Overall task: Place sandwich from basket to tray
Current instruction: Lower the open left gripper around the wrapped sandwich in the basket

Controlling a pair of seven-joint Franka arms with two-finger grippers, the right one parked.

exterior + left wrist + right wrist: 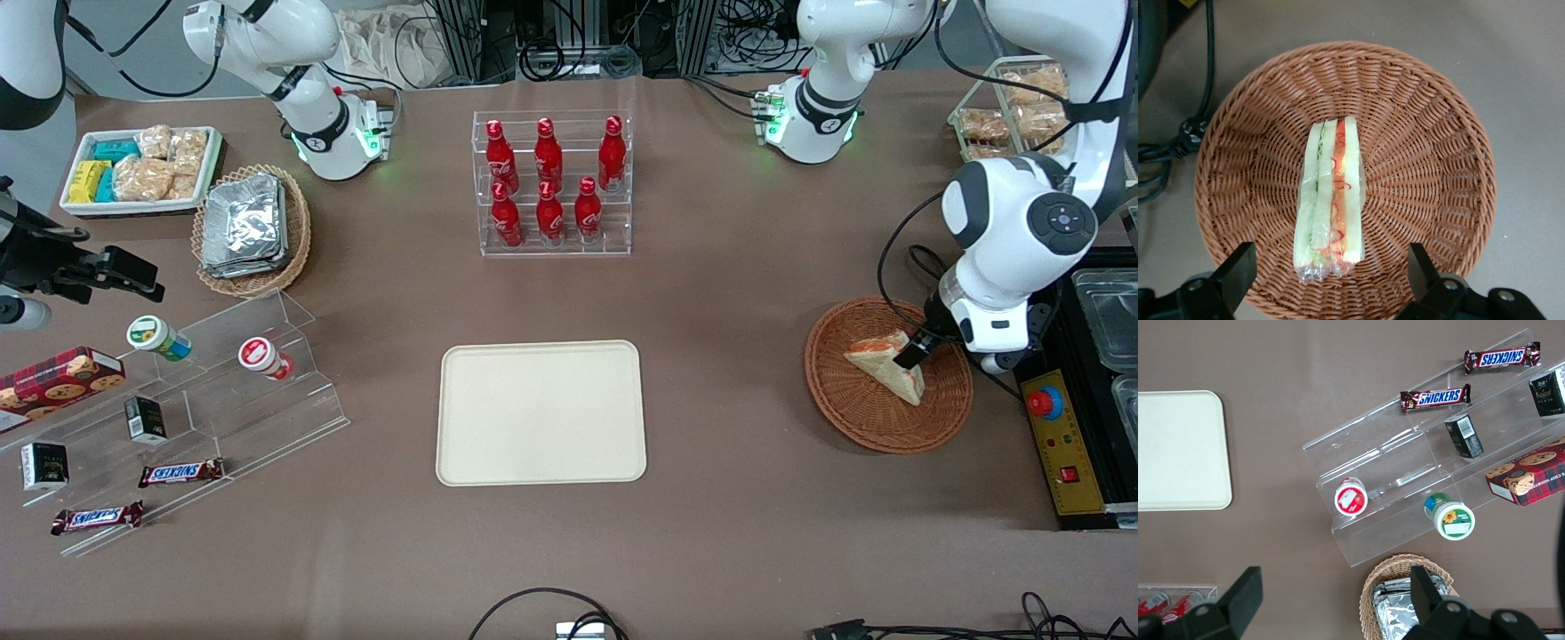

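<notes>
The sandwich (885, 367), a pale triangular wedge in clear wrap with red-orange and green filling at its edge, lies in the round reddish-brown wicker basket (853, 418) toward the working arm's end of the table. In the left wrist view the sandwich (1330, 200) lies edge-up in the middle of the basket (1431, 153). My left gripper (1330, 270) hangs well above the sandwich, open, not touching it. In the front view the gripper (914, 354) sits over the sandwich's end. The cream-beige tray (540, 412) lies bare at the table's middle.
A clear rack of red bottles (551, 182) stands farther from the front camera than the tray. A black control box with a red button (1062, 427) lies beside the basket. A tan basket of foil packets (249, 227), a white snack tray (138, 169) and a clear stepped shelf (178, 400) are toward the parked arm's end.
</notes>
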